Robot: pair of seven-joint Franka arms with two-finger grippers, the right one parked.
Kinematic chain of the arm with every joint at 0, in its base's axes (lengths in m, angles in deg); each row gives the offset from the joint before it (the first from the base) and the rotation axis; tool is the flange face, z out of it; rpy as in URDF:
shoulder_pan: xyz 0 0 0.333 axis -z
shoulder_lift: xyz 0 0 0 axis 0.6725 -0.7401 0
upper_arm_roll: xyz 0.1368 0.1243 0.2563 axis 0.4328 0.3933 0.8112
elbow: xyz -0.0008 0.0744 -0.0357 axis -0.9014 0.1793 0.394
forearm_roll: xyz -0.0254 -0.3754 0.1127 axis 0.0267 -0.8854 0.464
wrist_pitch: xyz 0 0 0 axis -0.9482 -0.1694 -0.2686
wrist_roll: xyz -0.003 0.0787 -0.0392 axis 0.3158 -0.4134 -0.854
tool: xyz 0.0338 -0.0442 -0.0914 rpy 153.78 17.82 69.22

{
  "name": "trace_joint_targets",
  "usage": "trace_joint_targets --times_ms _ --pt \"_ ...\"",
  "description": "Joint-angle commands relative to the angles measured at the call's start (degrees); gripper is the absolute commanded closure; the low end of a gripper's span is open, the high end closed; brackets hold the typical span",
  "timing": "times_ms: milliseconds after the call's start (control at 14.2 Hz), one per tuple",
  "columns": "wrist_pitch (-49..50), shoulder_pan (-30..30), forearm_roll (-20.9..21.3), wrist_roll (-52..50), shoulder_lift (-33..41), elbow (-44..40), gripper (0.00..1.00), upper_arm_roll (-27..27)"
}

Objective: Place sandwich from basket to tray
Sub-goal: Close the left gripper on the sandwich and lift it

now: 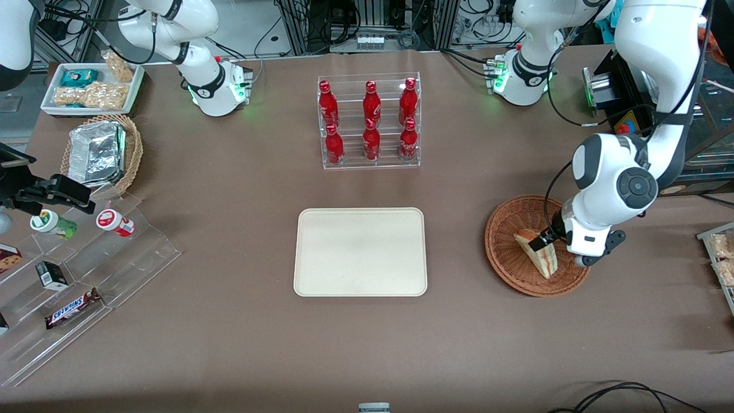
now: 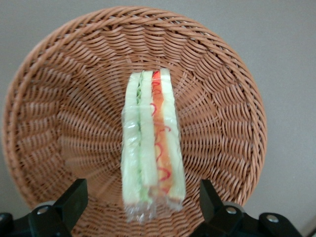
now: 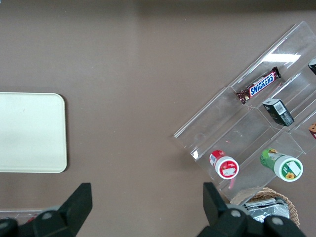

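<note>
— Starting with the biggest, what's on the tabletop (image 1: 229, 321)?
— A cream tray (image 1: 360, 252) lies flat near the middle, nothing on it. Farther from the front camera stands a clear rack (image 1: 370, 121) with six red bottles. Toward the working arm's end sits the basket (image 1: 507, 246), round and reddish-brown, well apart from the tray.
— And the parked arm's end?
— A clear stepped shelf (image 1: 86, 287) carrying a Snickers bar (image 1: 73, 308), a small black box and two lidded cups, one green, one red.
— Where's the sandwich (image 2: 152, 143)?
— In the basket, resting on the weave in clear wrap, its layers facing up: white bread, green, orange-red.
— The pincer (image 1: 543, 237)?
— Well above the basket, still short of the sandwich. In the wrist view its fingers (image 2: 71, 202) stand apart, one on each side of the wedge, with a gap showing between each and the wrap. It's spread, clamped on nothing
</note>
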Motion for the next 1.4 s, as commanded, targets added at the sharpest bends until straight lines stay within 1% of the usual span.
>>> trace_joint_targets --times_ms 0,211,281,421,491,561,632,842,912,1123,1333 --pt "-4.0 0.4 0.7 -1.9 -2.6 0.1 0.00 0.2" --pt "-5.5 0.4 0.7 -1.8 -4.5 -0.1 0.00 0.3" --pt "-5.5 0.4 0.7 -1.9 -4.7 -0.1 0.30 0.3" --pt "-5.1 0.4 0.7 -1.9 -4.5 0.0 0.83 0.4" --pt "-5.0 0.3 0.7 -1.5 -4.5 0.0 0.91 0.4" --pt "-4.8 0.3 0.8 -1.1 -4.4 0.0 0.95 0.4" --pt "-4.1 0.3 1.2 -1.1 -3.8 0.0 0.97 0.4" --pt "2.3 0.7 4.2 -1.2 -0.5 -1.7 0.99 0.0" --pt "5.0 2.0 4.4 -1.2 0.3 -2.8 0.98 -0.1" --pt "11.1 8.9 4.4 -1.5 0.4 -7.9 0.97 -0.1" --pt "11.8 16.4 4.4 -2.0 -0.9 -10.8 0.96 -0.1"
